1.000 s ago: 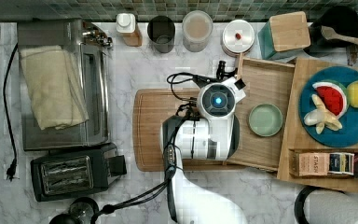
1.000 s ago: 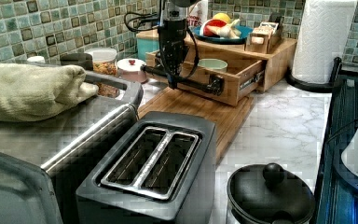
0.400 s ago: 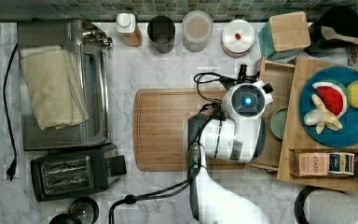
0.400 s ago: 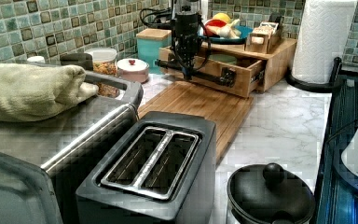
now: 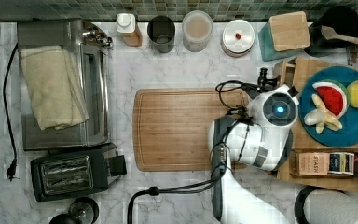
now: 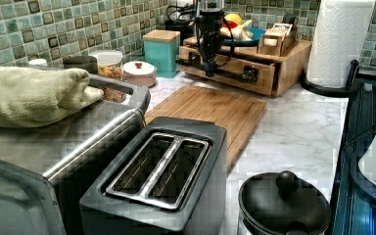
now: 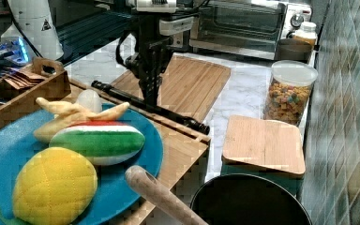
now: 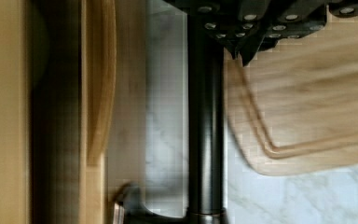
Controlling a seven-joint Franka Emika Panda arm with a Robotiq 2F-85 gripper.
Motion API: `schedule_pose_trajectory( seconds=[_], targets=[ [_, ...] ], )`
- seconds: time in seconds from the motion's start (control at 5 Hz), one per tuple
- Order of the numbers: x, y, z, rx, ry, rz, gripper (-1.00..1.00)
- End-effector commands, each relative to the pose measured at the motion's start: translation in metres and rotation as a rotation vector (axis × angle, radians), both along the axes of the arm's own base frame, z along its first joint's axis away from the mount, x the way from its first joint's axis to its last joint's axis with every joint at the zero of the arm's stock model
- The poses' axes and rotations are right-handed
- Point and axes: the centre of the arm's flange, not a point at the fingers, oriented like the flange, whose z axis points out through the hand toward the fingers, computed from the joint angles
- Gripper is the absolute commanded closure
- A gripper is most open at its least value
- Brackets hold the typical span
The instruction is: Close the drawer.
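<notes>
Pincer (image 7: 149, 96) at drawer (image 6: 235, 73) handle bar (image 8: 206, 140); can't tell if clamped.

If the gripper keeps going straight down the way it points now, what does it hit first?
Most likely the drawer's black handle bar: the gripper sits right at it, pointing down. Under the bar lies the marble counter. Depth is hard to judge.

Top view looks straight down; left and right views face the cutting board (image 5: 186, 128) from opposite ends
</notes>
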Motion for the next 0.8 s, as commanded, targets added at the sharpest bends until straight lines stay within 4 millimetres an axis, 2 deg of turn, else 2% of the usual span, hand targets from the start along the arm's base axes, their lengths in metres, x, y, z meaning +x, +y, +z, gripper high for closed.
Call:
schedule_pose_trajectory(
  seconds=[0.2, 0.8],
  targets=[
    [-0.0288, -0.1839, 0.0659, -0.167, -0.143, -0.084, 1.00],
    [-0.0262, -0.1885, 0.0681, -0.166, -0.134, -0.077, 1.00]
  ],
)
